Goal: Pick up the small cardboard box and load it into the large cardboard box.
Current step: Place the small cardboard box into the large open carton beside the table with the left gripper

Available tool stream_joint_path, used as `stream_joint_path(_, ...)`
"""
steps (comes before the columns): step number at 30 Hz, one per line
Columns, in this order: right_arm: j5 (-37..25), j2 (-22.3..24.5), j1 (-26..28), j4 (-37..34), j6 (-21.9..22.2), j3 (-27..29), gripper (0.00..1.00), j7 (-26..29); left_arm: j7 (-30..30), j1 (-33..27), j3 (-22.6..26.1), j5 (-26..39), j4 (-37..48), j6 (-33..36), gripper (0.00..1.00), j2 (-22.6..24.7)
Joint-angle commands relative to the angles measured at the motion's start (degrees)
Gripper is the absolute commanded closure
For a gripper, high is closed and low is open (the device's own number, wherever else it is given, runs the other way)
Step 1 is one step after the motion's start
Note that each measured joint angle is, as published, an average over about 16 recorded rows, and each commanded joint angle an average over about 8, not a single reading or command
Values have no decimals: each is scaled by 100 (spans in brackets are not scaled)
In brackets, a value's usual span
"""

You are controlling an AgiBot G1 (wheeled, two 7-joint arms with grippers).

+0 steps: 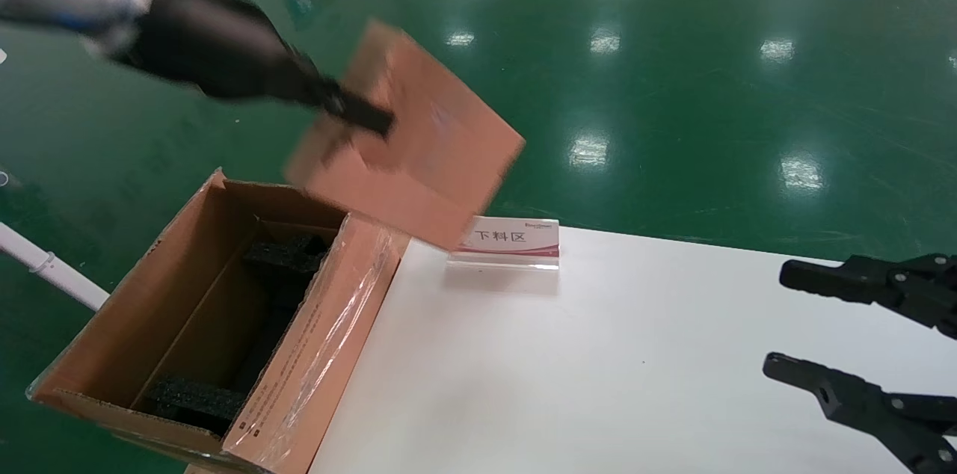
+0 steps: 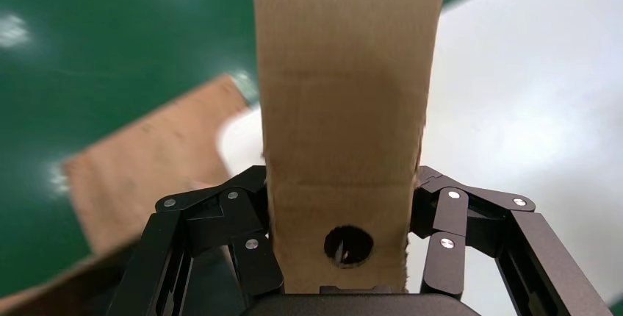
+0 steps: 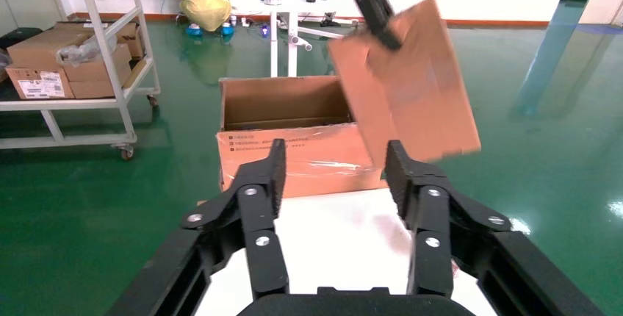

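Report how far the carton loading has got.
Done: the plain pinkish-brown small cardboard box is lifted off the white table. In hand: the left end effector holds it tilted in the air near the long flapped brown carton. Left: lower it inside. Right end effector sits open, idle.

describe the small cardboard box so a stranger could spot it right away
Start at the white table; the large cardboard box stands open at its left end. In the air above that end, the left tool holds the small cardboard box, tilted. It is plain, closed and pinkish-brown, without flaps, tape or foam.
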Motion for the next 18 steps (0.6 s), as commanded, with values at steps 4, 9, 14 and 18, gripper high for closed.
stream_joint_path(4,1,1,1,0,1,-2,0,-1,213,-486,-55,283,432,282,100,51)
stream_joint_path(9,2,1,1,0,1,-4,0,-2,523,-915,135,654,894,801,100,151)
stream_joint_path(14,4,2,1,0,2,-5,0,-3,762,-1205,683,867,1265,1031,100,151)
stream_joint_path(18,4,3,2,0,3,-7,0,-3,901,-1329,1295,854,1490,1047,100,118)
